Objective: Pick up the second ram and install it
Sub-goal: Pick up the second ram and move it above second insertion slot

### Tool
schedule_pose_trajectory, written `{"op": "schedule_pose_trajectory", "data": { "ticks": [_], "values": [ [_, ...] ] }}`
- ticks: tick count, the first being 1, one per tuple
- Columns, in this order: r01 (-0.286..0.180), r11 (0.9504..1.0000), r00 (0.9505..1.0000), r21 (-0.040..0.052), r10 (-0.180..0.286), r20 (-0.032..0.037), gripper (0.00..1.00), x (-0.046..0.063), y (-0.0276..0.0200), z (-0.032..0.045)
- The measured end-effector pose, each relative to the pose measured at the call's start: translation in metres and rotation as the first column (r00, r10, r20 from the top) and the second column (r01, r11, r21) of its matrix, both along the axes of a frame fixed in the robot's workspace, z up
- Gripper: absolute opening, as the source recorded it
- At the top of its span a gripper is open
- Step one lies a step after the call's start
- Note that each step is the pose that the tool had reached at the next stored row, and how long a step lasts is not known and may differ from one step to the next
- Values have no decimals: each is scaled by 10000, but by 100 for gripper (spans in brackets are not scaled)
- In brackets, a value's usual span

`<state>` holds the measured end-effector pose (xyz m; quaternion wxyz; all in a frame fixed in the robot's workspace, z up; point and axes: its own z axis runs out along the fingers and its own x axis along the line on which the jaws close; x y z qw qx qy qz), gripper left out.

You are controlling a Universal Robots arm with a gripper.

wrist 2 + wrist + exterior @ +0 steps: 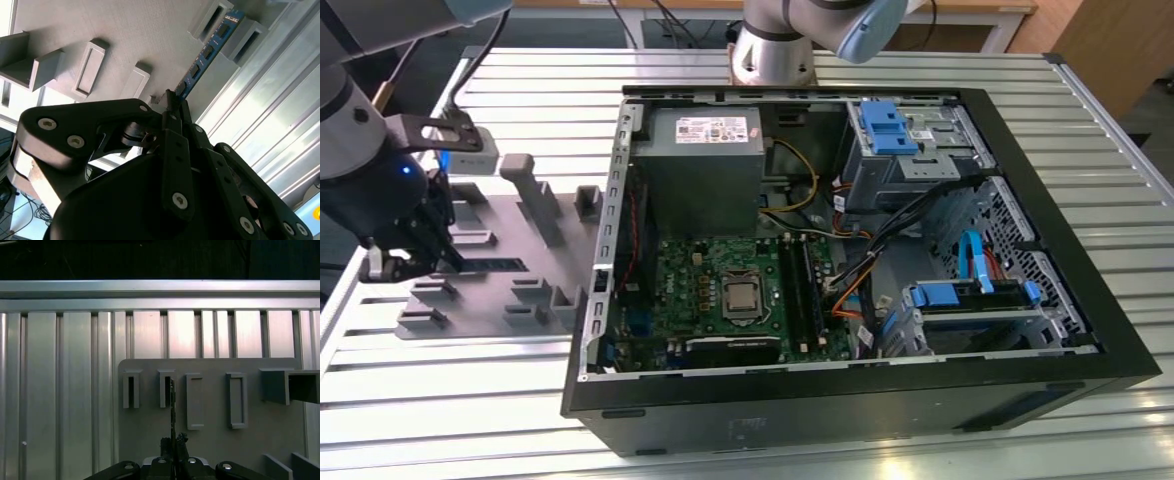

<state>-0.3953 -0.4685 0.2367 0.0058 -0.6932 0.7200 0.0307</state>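
Grey plastic forms the fixture block (125, 35) above which the second ram (207, 47) is held in the air. Its far end is free in the air above the raised blocks of the fixture, and its near end is pinched between the fingers of the tool (171, 102). In the second wrist view the black fingers stand only the board's thickness apart, gripping the stick, whose blue label strip and black chips run away from them. In the first wrist view the stick shows edge-on as a thin dark line from the tool to one of the fixture's narrow slots. In the exterior view the arm hangs over the fixture at the exterior view's left, on the ribbed metal bench (454, 400). The fixture lies just beside the open black computer case (1067, 300), which takes up the middle and the exterior view's right. Inside the case are a green motherboard (707, 290) with long black slots (797, 290), a grey power supply (700, 150), and drive cages (901, 130) with blue fittings
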Motion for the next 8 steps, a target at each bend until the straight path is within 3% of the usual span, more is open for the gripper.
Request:
{"op": "schedule_pose_trajectory", "data": {
  "ticks": [8],
  "values": [
    [0, 10000, 10000, 1, 0, 0, 14, 0, 0, 23]
  ]
}}
